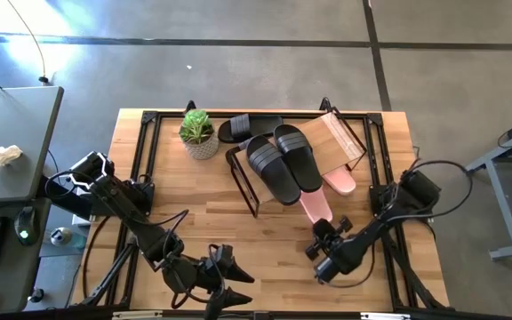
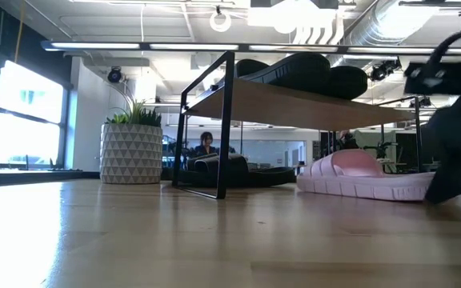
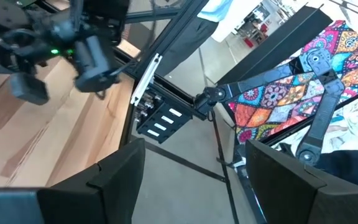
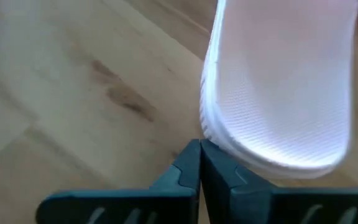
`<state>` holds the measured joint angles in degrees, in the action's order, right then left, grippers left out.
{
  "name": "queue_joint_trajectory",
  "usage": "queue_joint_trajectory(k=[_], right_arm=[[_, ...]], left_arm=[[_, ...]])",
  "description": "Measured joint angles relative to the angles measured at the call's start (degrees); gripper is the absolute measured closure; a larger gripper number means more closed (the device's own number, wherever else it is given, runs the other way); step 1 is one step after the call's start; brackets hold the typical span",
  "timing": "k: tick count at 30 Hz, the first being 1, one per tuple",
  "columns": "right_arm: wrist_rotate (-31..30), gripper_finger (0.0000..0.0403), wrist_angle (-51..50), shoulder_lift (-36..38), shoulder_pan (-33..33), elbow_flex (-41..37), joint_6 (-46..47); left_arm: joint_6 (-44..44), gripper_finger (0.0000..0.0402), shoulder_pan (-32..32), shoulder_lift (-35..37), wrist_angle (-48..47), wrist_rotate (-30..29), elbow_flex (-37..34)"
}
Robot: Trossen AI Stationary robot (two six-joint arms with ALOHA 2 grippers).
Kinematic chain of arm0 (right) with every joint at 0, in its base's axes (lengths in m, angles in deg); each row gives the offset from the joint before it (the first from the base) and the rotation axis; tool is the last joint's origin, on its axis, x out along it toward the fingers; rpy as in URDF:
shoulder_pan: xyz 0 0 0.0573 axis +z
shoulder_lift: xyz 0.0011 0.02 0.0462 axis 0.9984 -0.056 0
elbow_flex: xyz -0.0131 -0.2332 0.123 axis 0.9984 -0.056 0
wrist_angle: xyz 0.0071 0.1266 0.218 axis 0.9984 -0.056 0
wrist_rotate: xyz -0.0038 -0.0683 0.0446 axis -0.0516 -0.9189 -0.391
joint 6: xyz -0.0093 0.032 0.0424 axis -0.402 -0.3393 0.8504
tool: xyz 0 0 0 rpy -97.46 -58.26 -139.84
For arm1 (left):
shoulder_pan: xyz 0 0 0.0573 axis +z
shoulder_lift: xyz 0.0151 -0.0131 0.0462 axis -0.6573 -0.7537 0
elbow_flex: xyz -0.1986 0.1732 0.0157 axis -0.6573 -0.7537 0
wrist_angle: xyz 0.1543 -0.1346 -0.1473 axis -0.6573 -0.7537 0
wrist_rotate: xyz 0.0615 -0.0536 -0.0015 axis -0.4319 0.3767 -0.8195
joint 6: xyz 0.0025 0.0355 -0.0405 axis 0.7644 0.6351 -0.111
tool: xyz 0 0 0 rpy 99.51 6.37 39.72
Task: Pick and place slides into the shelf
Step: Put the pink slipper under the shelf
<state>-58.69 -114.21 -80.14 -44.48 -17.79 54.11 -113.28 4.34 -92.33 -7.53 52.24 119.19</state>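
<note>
We see a table [image 1: 265,240] of pale, smooth-finished wood planks with visible grain, and a shelf [image 1: 336,135] of light wood board on thin matt black metal. The black slides [image 1: 284,160] look matt and ribbed across their straps, while the pink slide [image 4: 284,81] shows a finely textured, rubbery sole.

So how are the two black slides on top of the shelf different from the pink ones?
The two black ribbed-strap slides sit side by side on top of the wooden-board shelf; the two pale pink slides lie on the table, partly under it. The black ones have ridged strap bands; the pink ones have ridges too. The shut right gripper is at the heel of one pink slide; no gripper is near the black pair. Both pairs are open-toe slip-ons.
</note>
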Motion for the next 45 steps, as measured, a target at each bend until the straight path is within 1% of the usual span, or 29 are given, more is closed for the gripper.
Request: queue_joint_trajectory(k=[4,16,24,26,32,37,41,45], right_arm=[[-0.83,0.0403,2.8,0.22,-2.0,-1.34,-0.11],[-1.07,0.0403,0.15,0.09,-8.04,-1.42,0.96],[0.1,0.0403,-4.11,-0.09,-10.94,-1.6,7.1],[0.57,0.0403,-4.52,-0.09,-11.45,-1.6,7.36],[1.82,0.0403,-4.87,0.02,-12.66,-1.45,8.47],[2.37,0.0403,-6.59,0.02,-13.2,-1.55,10.56],[2.45,0.0403,-7.46,-0.07,-13.16,-1.62,10.56],[2.44,0.0403,-8.07,1.04,-11.48,-1.62,10.56]], left_arm=[[0.0,0.0142,0.0,0.0,0.0,0.0,0.0],[-0.02,0.0142,0.0,-0.02,-0.39,-0.02,0.0],[-0.17,0.0142,0.0,-0.02,-0.51,-0.02,0.0],[-0.17,0.0142,0.0,-0.02,-0.5,-0.02,0.0],[-0.17,0.0142,0.0,-0.02,-0.56,-0.12,0.0],[-0.17,0.0142,0.0,-0.02,-0.69,-1.6,0.0],[-0.21,0.0142,0.0,-0.02,-0.73,-1.75,0.0],[-0.44,0.0142,0.0,-0.02,-0.78,-1.73,0.0]])
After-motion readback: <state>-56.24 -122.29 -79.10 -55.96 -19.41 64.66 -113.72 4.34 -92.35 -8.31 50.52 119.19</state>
